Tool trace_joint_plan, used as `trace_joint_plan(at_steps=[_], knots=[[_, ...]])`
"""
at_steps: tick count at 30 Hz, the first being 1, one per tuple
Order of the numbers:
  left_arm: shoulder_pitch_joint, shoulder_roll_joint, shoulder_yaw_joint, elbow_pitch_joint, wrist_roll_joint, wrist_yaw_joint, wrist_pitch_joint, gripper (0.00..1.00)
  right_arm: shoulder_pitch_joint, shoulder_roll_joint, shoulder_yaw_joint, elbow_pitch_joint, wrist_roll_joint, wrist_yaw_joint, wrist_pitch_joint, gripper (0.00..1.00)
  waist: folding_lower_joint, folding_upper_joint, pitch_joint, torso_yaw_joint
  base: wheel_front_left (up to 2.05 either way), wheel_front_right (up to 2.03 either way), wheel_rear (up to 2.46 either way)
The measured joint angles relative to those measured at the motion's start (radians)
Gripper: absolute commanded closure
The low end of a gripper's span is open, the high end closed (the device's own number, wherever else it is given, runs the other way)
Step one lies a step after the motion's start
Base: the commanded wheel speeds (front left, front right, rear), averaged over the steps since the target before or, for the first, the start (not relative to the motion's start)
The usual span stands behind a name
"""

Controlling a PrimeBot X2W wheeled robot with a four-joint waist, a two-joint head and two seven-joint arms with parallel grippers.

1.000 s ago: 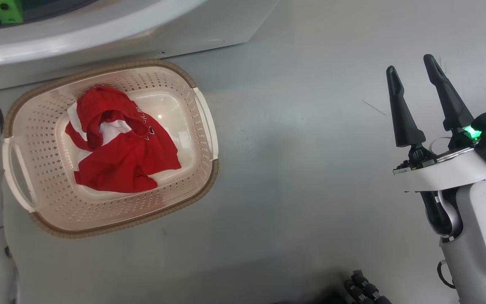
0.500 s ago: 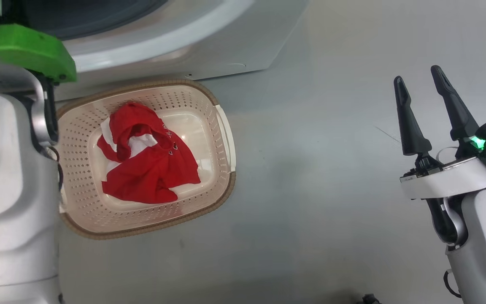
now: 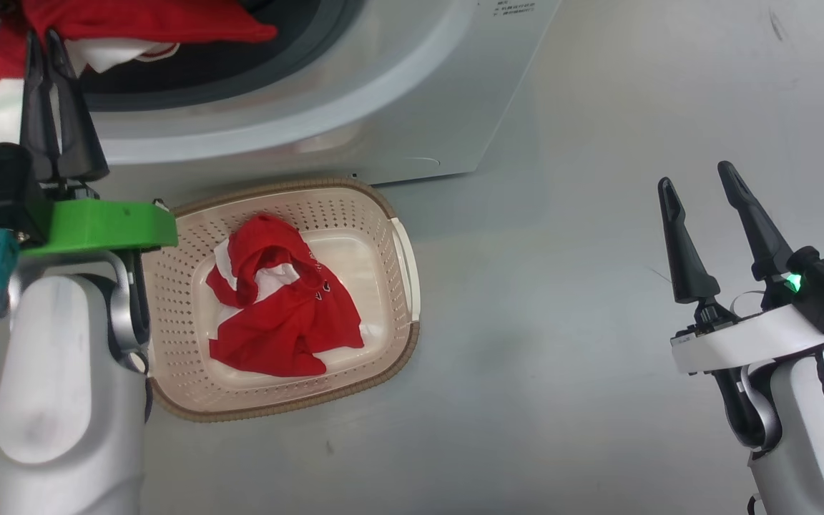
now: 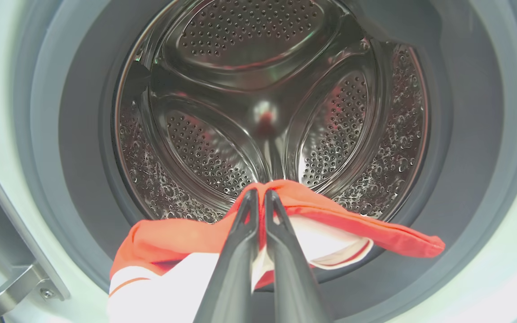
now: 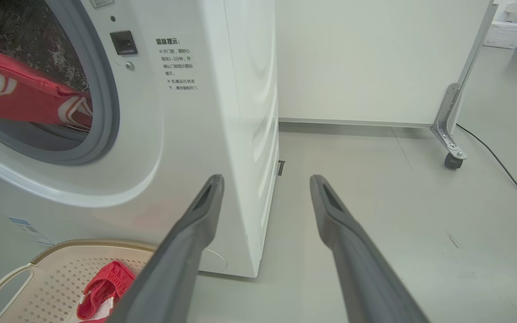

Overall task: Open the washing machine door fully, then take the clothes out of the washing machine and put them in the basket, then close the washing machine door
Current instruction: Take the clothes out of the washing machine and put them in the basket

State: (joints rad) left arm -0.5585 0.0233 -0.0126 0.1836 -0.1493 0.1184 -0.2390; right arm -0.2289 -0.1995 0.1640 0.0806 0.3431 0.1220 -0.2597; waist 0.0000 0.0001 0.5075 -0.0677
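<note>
Where clothes lie: red garment [image 3: 276, 329] in the basket [image 3: 326, 209]; second garment [image 4: 173, 237], red and white, over the drum's [image 4: 222, 152] lip.
Left gripper [image 4: 260, 194]: pressed together, pinching the second garment.
Right gripper [image 3: 696, 177]: spread, above grey floor [image 3: 562, 322].
Basket: on the floor, just beside the washing machine [image 5: 240, 112].
Room: white wheeled partition [image 5: 352, 58], black cable [image 5: 501, 166].

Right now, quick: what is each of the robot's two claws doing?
Left gripper: shut on a red sports garment with white trim, at the mouth of the large white washing machine.
Right gripper: open, holding nothing.
</note>
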Motion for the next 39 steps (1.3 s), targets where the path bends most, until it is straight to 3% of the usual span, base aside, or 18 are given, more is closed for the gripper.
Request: trace_joint_plan(at_steps=[14, 24, 39], knots=[[0.152, 0.001, -0.100, -0.160, -0.012, 0.000, -0.010, 1.00, 0.081, 0.011, 0.001, 0.017, -0.038, 0.000, 0.000, 0.00, 0.0000, 0.0000, -0.138, 0.033, 0.00, 0.00, 0.00], [0.239, 0.004, -0.160, -0.297, -0.091, 0.000, -0.013, 1.00, 0.116, 0.015, 0.011, 0.012, -0.048, 0.000, 0.000, 0.00, 0.0000, 0.0000, -0.195, 0.071, 0.00, 0.00, 0.00], [0.386, 0.011, -0.293, -0.147, -0.186, 0.000, -0.007, 1.00, 0.117, 0.019, 0.019, -0.008, -0.055, 0.000, 0.000, 0.00, 0.0000, 0.0000, -0.182, 0.074, 0.00, 0.00, 0.00]])
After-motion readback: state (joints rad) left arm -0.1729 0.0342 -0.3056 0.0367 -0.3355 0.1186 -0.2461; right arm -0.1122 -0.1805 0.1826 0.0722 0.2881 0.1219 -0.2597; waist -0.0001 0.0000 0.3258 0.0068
